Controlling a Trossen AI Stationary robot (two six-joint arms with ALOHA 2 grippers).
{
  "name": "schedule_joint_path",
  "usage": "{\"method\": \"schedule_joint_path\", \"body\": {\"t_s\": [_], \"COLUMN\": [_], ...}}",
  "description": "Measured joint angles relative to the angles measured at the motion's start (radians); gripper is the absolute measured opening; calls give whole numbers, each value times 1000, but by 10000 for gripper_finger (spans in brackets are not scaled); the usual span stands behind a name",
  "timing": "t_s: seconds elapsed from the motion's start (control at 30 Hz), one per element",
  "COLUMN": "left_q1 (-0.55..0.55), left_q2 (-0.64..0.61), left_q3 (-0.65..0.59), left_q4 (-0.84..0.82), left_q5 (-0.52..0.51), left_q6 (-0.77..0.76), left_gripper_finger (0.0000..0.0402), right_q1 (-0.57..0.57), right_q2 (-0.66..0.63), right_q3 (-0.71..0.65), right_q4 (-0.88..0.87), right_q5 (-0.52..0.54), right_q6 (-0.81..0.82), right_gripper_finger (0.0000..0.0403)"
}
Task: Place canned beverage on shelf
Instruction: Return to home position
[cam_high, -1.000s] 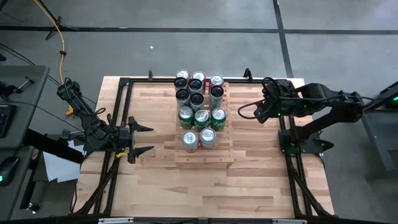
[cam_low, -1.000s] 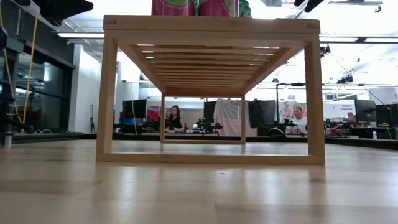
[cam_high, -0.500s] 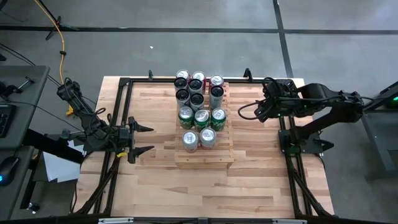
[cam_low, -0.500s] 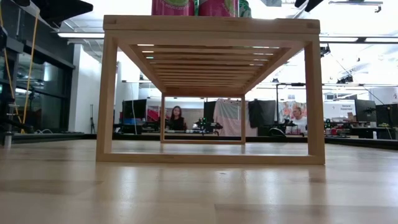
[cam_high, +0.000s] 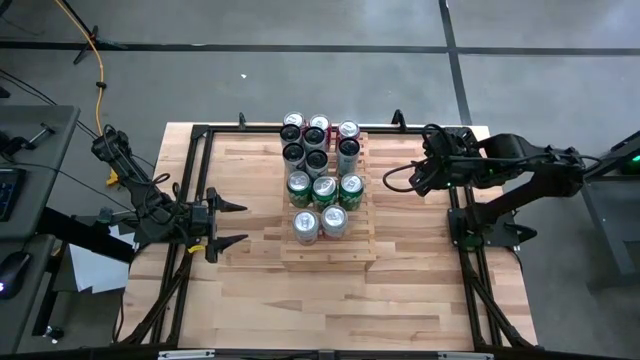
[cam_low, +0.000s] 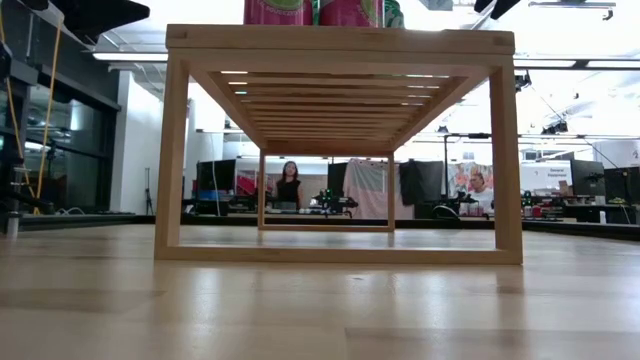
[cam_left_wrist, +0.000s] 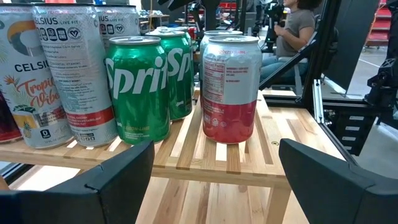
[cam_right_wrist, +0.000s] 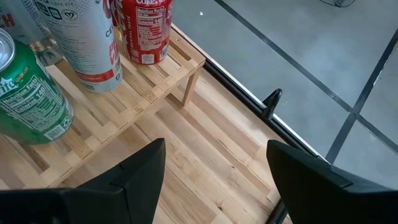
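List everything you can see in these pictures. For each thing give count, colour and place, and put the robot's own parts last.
table: one, light wood with a black frame, under everything.
shelf: one, light wood slats, mid-table.
pink-and-white cans: two, in the row beside the shelf's bare end.
Sprite cans: three, green, in the next row.
Celsius cans: at least three, white, past the Sprite; exact count unclear.
Coke cans: three, red, in the far row of the shelf.
people: two, one in a dark top, in the room beyond.
left gripper: one, dark, open, left of the shelf.
right gripper: one, dark, open, right of the shelf.
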Motion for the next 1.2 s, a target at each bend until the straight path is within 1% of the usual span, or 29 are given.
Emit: {"method": "schedule_joint_path", "body": {"t_s": [1.0,1.2], "left_q1": [0,0], "left_q2": [0,0], "left_q3": [0,1], "left_q4": [-7,-77], "left_q5": [-2,-114], "left_q6": [16,38], "left_gripper_finger": [335,335], "right_q1": [0,0], "right_q2": [0,0], "right_q3": [0,0], "right_q4": [0,0], "right_q5": [1,1], "right_q6": [10,11], "right_gripper_finger": [264,264]}}
